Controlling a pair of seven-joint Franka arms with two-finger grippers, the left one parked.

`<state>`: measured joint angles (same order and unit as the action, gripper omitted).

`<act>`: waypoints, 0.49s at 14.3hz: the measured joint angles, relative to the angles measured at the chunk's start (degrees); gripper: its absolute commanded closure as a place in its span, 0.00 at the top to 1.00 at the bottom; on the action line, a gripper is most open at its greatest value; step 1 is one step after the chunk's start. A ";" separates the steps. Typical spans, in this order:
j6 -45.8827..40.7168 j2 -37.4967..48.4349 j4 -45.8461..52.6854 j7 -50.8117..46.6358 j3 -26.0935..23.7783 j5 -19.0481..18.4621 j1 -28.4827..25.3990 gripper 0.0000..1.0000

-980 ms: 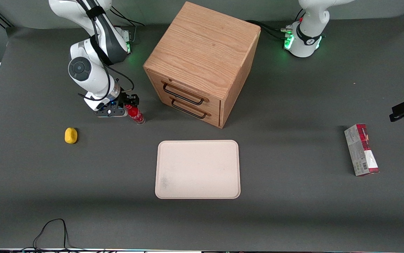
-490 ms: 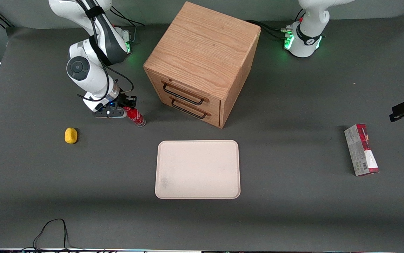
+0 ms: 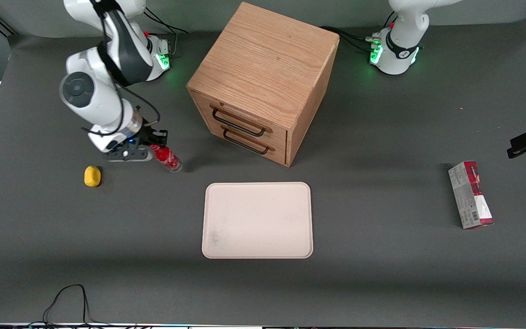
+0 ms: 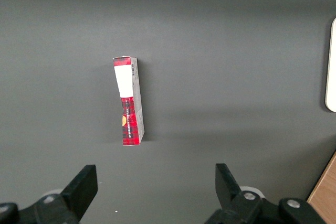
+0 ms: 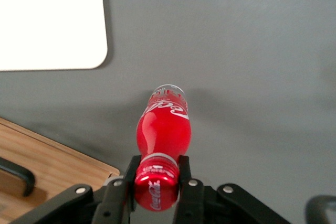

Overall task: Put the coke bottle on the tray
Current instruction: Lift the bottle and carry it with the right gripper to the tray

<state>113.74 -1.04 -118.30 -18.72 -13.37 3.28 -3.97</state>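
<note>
My right gripper point(image 3: 155, 145) is shut on the coke bottle point(image 3: 166, 158), a small red bottle with white script and a clear base. It holds the bottle by its red cap, tilted, above the table between the yellow object and the wooden cabinet. In the right wrist view the fingers point(image 5: 184, 174) clamp the cap from both sides and the bottle point(image 5: 163, 129) hangs over grey table. The pale cream tray point(image 3: 257, 220) lies flat nearer the front camera than the cabinet, apart from the bottle; its corner shows in the right wrist view point(image 5: 50, 22).
A wooden two-drawer cabinet point(image 3: 263, 80) stands farther from the camera than the tray. A small yellow object point(image 3: 92, 176) lies beside the gripper. A red-and-grey carton point(image 3: 470, 194) lies toward the parked arm's end of the table; it also shows in the left wrist view point(image 4: 128, 100).
My right gripper has lifted the coke bottle off the table and carried it a little toward the working arm's end and nearer the camera. The tray has not moved.
</note>
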 measured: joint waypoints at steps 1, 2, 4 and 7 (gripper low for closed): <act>-5.25 -2.07 6.69 0.00 0.16 -1.18 1.07 0.00; -10.24 -4.84 13.89 0.01 0.30 -2.19 2.02 0.00; -15.71 -10.71 25.84 0.01 0.43 -2.79 2.86 0.00; -17.12 -16.61 35.61 -1.47 0.27 -2.93 2.73 0.00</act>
<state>96.62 -17.65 -82.69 -20.19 -13.10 0.35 -1.24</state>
